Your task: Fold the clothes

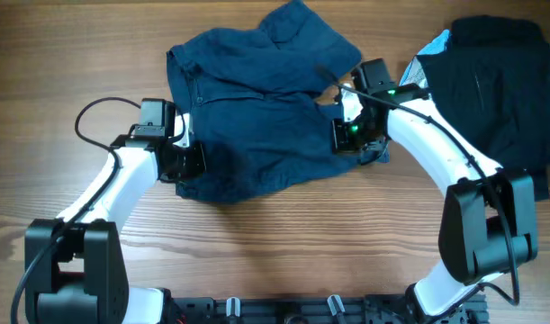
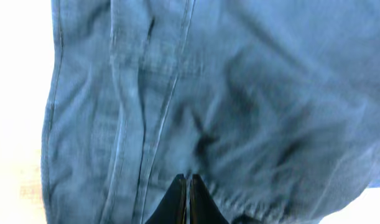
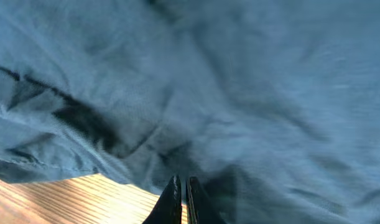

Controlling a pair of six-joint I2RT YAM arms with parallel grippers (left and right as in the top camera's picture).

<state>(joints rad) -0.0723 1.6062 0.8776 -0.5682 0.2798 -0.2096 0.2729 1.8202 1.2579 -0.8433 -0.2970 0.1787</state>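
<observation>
A dark blue pair of shorts (image 1: 256,117) lies crumpled and spread on the wooden table (image 1: 284,252). My left gripper (image 1: 189,160) is at its lower left edge. In the left wrist view its fingers (image 2: 188,180) are pressed together on the hem of the blue cloth (image 2: 239,93). My right gripper (image 1: 360,135) is at the shorts' right edge. In the right wrist view its fingers (image 3: 182,182) are pressed together at the cloth's edge (image 3: 270,81), just above the bare table (image 3: 65,199).
A pile of black clothing (image 1: 491,81) lies at the back right, with a bit of light blue fabric (image 1: 434,43) at its left edge. The arm bases stand along the front edge.
</observation>
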